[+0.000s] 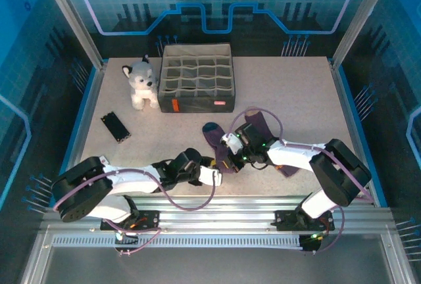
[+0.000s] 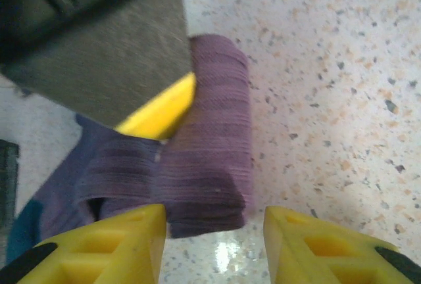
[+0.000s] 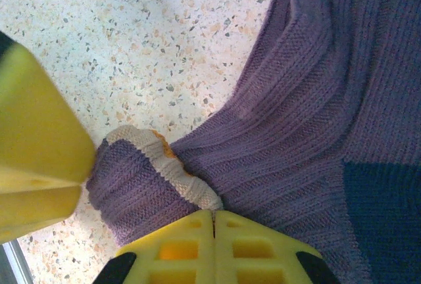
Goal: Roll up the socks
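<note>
The purple socks (image 1: 253, 126) lie together near the table's middle front, a navy toe (image 1: 210, 128) pointing to the back. In the left wrist view their near end is a thick folded bundle (image 2: 210, 133). My left gripper (image 2: 214, 241) is open, its yellow fingertips just short of that bundle and on either side of it. My right gripper (image 3: 214, 213) is shut, with a tan-rimmed cuff (image 3: 164, 159) bunched into its tips and ribbed purple knit (image 3: 296, 100) beyond. From above, the right gripper (image 1: 230, 154) and the left gripper (image 1: 216, 169) meet at the socks' near end.
A grey divided organiser box (image 1: 197, 77) stands at the back, with a plush husky (image 1: 141, 83) to its left. A small black object (image 1: 115, 126) lies on the left of the speckled table (image 1: 296, 93). The metal front rail (image 1: 217, 208) runs close to both grippers.
</note>
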Controlling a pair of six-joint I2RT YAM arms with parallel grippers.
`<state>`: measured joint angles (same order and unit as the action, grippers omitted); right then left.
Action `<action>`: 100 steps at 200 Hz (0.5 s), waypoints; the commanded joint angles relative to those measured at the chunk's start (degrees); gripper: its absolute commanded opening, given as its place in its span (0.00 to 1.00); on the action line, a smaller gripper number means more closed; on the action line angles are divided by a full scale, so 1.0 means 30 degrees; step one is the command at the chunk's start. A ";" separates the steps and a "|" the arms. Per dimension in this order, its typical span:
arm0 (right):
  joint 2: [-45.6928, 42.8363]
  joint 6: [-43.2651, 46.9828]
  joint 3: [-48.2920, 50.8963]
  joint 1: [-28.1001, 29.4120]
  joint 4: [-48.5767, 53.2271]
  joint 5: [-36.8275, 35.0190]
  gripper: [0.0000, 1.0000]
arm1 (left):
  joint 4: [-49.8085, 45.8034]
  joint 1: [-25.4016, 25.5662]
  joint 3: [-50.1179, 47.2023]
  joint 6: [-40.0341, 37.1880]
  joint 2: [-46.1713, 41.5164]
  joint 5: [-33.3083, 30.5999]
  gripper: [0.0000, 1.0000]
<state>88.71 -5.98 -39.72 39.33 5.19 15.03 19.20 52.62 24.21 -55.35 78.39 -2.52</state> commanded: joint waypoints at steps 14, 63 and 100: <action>0.0775 -0.0059 0.0112 -0.0068 0.2041 -0.0263 0.00 | -0.1316 -0.0402 0.0634 0.0727 -0.1418 0.1874 0.46; 0.0929 -0.0058 0.0005 -0.0082 0.2107 -0.0205 0.00 | -0.1803 -0.0398 0.1351 0.0773 0.0041 0.2214 0.47; 0.0900 -0.0088 0.0015 -0.0115 0.2166 -0.0135 0.00 | -0.2201 -0.0824 0.2224 0.1341 0.1254 0.3142 0.48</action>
<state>89.27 -5.98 -40.25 39.31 5.74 15.22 14.96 51.29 28.14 -53.23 80.05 2.63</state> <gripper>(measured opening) 0.050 0.474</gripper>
